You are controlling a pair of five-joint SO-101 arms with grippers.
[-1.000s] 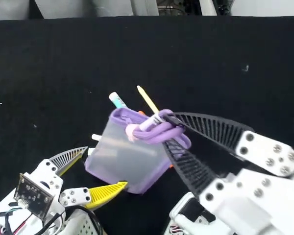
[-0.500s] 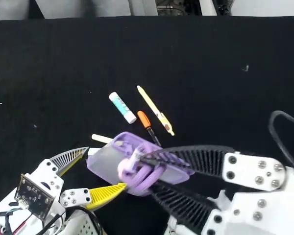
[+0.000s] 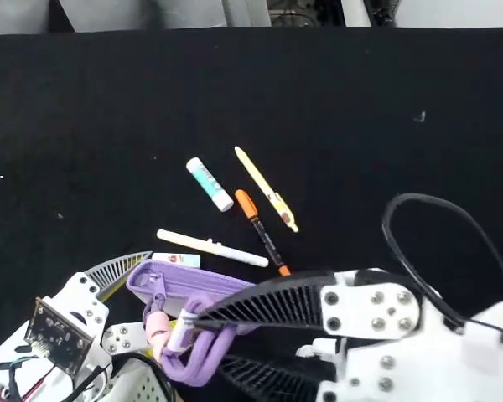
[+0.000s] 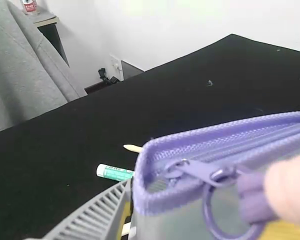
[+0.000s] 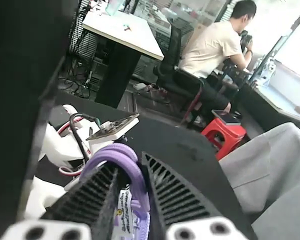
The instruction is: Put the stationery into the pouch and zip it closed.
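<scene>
— From above, what is the right gripper (image 3: 199,339) doing?
— It is squeezing tight on the pouch (image 3: 203,285), pinching its purple loop (image 3: 189,367) between the black ribbed fingers. The pouch is hanging in the air above the near edge of the black table (image 3: 360,126), between the spread-apart fingers of the left gripper (image 3: 172,286).
— And the stationery?
— It is lying on the table just beyond the pouch, all of it outside: a glue stick (image 3: 210,184), a yellow pen (image 3: 264,188), an orange-and-black pen (image 3: 258,228) and a white pen (image 3: 211,247).
— What is the left wrist camera showing?
— The pouch's zipper edge is running close across the foreground, with the zipper pull (image 4: 222,175) hanging at one end. The gripper's grey finger (image 4: 90,217) is lying just beside that end; I cannot tell whether it is touching.
— And the right wrist camera?
— The two black fingers are pressing close together around the purple loop, gripping it firmly.
</scene>
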